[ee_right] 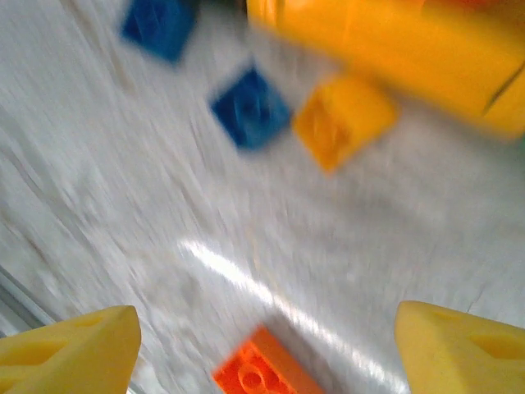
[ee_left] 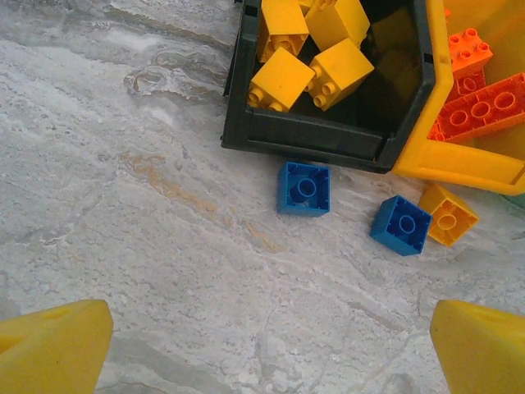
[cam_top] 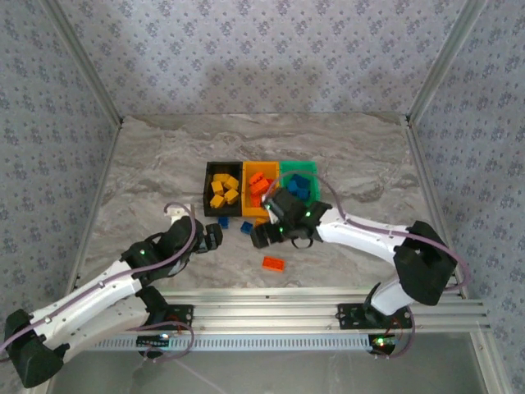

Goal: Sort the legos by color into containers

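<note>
One marbled grey tabletop (cam_top: 148, 164) carries everything we see. On it, toward the middle, three open bins sit joined in a row: the black bin (cam_top: 207, 190) on the left, the orange-yellow bin (cam_top: 261, 164) in the middle and the green bin (cam_top: 299, 165) on the right. Yellow bricks (cam_top: 223, 189) fill the black bin, red-orange bricks (cam_top: 259, 185) lie in the orange-yellow bin, and blue bricks (cam_top: 299, 185) lie in the green one.

We find the left tool (cam_top: 215, 238) near the front left corner of the black bin, its jaws wide apart with nothing between them; its wrist camera shows only bare tabletop between the two yellow fingers (ee_left: 57, 349). The right tool (cam_top: 258, 236) is just in front of the orange-yellow bin, and its jaws are wide apart too, gripping nothing, as its yellow fingers (ee_right: 74, 353) show in a blurred wrist view.

Four bricks lie loose on the tabletop. A blue brick (ee_left: 303, 189) sits just in front of the black bin's wall. A second blue brick (ee_left: 400, 224) touches a yellow-orange brick (ee_left: 448, 215) in front of the seam between the black and orange-yellow bins. A red-orange brick (cam_top: 273, 263) lies nearer the arm bases, well apart from the bins.
</note>
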Action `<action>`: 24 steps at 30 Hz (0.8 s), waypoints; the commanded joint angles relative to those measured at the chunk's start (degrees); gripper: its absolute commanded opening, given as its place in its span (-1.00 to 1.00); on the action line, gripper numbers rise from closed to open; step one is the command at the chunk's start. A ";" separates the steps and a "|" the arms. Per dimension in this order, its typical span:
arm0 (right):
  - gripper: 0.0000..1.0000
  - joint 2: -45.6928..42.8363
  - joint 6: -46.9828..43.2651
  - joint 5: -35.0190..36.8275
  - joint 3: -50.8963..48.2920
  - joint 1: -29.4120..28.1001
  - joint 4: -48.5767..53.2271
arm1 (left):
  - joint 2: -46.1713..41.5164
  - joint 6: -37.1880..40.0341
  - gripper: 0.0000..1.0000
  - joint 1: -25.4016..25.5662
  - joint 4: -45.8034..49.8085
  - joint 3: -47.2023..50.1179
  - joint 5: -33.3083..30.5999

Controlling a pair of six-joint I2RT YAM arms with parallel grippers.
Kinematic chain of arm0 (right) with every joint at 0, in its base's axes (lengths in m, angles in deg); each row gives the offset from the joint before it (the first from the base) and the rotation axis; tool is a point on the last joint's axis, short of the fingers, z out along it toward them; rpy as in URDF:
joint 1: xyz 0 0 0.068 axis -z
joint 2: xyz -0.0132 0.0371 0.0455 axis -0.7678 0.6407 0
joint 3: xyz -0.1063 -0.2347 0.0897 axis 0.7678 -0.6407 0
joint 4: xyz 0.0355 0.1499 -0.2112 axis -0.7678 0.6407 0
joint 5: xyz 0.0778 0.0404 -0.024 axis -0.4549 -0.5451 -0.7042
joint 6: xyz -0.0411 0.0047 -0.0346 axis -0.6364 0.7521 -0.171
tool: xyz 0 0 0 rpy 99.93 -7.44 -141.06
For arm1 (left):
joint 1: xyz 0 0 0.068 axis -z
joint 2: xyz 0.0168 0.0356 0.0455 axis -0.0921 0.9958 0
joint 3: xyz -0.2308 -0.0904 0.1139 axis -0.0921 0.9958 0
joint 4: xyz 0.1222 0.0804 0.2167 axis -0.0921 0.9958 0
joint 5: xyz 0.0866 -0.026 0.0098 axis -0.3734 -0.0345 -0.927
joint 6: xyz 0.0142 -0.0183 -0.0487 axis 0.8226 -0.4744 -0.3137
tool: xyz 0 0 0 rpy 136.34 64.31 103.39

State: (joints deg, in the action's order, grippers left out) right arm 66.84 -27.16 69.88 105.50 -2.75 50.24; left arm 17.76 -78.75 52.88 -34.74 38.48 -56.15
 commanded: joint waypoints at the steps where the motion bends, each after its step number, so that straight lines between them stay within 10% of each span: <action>1: 0.68 2.94 -2.13 -0.51 -1.59 -2.87 1.44 | 1.07 0.64 0.99 -0.86 -1.66 -1.13 1.60; 14: 0.57 9.49 -2.41 6.85 0.45 -10.03 11.47 | -0.44 -1.16 0.99 -1.53 -2.96 2.20 3.33; 24: -0.20 9.38 0.67 10.99 0.04 -11.43 10.18 | -0.42 -0.64 0.99 -2.04 -3.17 1.72 3.88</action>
State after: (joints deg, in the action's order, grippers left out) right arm 76.48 -27.88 80.81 105.69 -13.64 58.59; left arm 17.94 -79.41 51.32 -37.49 40.67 -52.92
